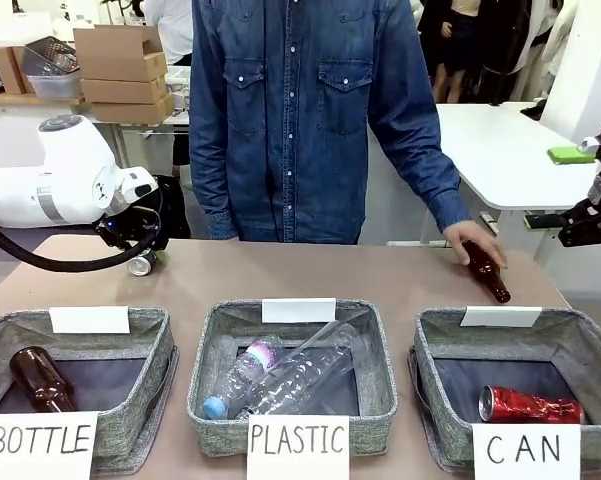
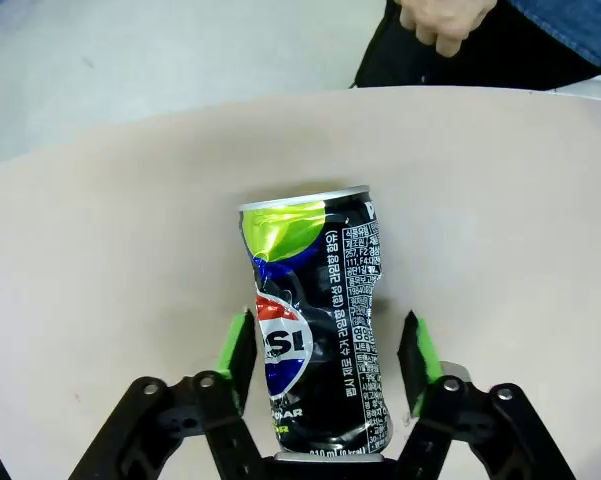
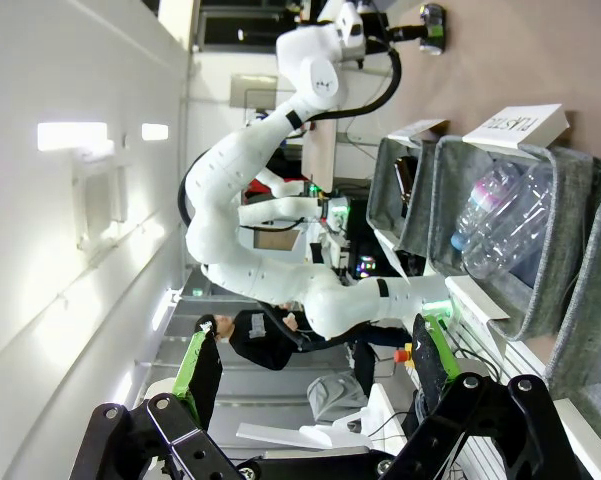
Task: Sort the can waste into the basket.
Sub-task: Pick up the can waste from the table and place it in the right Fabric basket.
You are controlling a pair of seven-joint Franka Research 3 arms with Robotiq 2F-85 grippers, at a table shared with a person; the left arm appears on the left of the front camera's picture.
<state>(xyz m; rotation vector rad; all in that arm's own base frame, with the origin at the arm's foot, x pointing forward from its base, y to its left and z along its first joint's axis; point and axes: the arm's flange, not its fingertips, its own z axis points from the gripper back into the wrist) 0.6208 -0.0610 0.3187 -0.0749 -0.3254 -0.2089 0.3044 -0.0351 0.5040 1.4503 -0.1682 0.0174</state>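
Sees the dark can (image 2: 315, 320) lying on its side on the table (image 2: 100, 250), well to the left of the CAN basket (image 1: 600, 345) and farther back. Finds the left gripper (image 2: 325, 345) straddling that can, jaws apart, one green pad (image 2: 238, 350) on each side, a strip of table showing between can and one pad. Notes the red can (image 1: 530, 406) inside the CAN basket, on its dark floor. Just behind that basket, spots a person's hand (image 1: 472, 240) on a brown bottle (image 1: 488, 275). Above and right of the basket, finds the right gripper (image 3: 315, 360), jaws wide apart, holding nothing.
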